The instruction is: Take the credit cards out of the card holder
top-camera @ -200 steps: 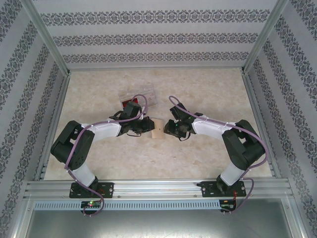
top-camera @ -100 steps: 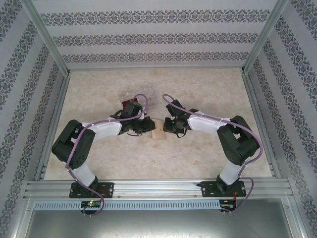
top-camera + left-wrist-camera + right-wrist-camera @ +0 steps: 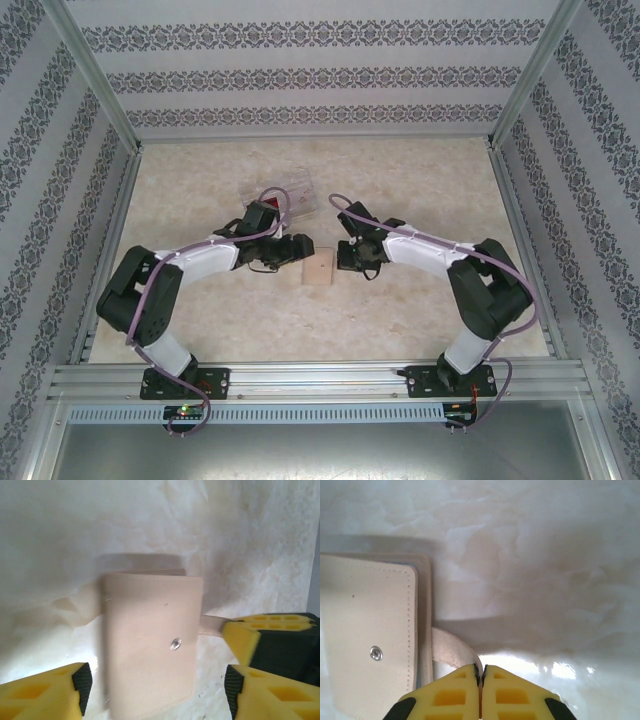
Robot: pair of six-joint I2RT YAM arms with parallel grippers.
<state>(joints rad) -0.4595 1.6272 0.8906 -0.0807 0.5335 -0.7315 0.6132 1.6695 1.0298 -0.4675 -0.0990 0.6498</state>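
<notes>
Since a second ago: left gripper [image 3: 300, 250] has let go and opened. Right gripper [image 3: 343, 258] has closed. The card holder [image 3: 318, 271] now lies flat and has shifted a little toward 6 o'clock.

Card holder: pale cream, folded shut, near the middle of the table [image 3: 420, 180]. Stitched edge and a small metal snap stud [image 3: 175, 643] show on the upper panel. A narrow closure strap [image 3: 210, 624] sticks out from its 3 o'clock edge in the left wrist view.

Right gripper: at 2 o'clock of the holder in the top view. In its own camera the two yellow fingers [image 3: 455, 697] are pressed together with no gap. The strap [image 3: 451, 652] curves up from the holder's edge and ends right at their tips. Cannot tell whether the strap is caught between them. From the left wrist camera, a yellow fingertip [image 3: 242, 636] of this gripper touches the strap's end.

Left gripper: at 10 o'clock of the holder in the top view. In its own camera the yellow fingers [image 3: 45, 695] stand wide apart, on either side of the holder's near end. Contact with the holder cannot be made out.

Further out: a clear plastic box [image 3: 295, 188] at 11 o'clock of the holder, well apart from it. A dark red item [image 3: 262, 212] lies at the box's near-left corner, partly behind the left arm.
</notes>
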